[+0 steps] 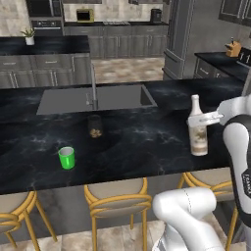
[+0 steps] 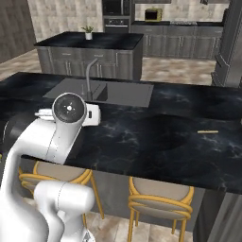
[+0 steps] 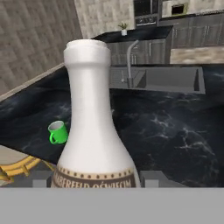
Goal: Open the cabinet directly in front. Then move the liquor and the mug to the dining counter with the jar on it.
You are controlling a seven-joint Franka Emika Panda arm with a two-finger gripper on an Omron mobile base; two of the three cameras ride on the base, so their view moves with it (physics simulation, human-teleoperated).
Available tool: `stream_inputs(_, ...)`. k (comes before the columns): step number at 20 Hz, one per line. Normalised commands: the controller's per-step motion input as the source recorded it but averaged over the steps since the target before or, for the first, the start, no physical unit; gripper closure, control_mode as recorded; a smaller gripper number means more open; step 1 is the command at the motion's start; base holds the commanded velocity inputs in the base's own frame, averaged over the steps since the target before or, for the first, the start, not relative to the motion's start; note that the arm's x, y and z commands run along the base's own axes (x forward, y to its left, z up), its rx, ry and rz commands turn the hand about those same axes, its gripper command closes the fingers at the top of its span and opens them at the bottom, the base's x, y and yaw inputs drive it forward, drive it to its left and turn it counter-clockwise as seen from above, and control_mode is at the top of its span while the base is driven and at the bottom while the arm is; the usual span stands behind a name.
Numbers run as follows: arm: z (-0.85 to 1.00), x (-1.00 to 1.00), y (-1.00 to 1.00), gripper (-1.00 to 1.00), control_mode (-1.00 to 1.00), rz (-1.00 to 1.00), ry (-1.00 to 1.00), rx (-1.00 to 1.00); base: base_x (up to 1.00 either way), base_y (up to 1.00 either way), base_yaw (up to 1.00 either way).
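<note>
The bottle (image 3: 94,127) stands upright on the counter (image 1: 147,137), near its front edge at the right end. From the hand camera its base is cut off by the lower edge, and the dark label band shows letters that can largely be read. The jaws (image 1: 198,119) sit on either side of the bottle's upper body, spread; whether they touch it cannot be told. In the right base view the arm's white elbow hides the bottle. The left base view shows the green mug (image 1: 66,158) near the front edge and the dark jar (image 1: 95,126) just before the sink (image 1: 63,100), well apart from the bottle.
</note>
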Motion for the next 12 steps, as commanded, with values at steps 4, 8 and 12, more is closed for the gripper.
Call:
stream_inputs(4,-0.08,0.04,0.04,1.0,-1.0,0.04,0.06,0.02,0.0,0.0,0.0)
stream_inputs(8,-0.18,0.64,0.06,1.0,-1.0,0.0,0.0,0.0,0.0,0.0,0.0)
stream_inputs(12,-0.4,1.0,0.12,1.0,-1.0,0.0,-0.04,0.0,0.0,0.0,0.0)
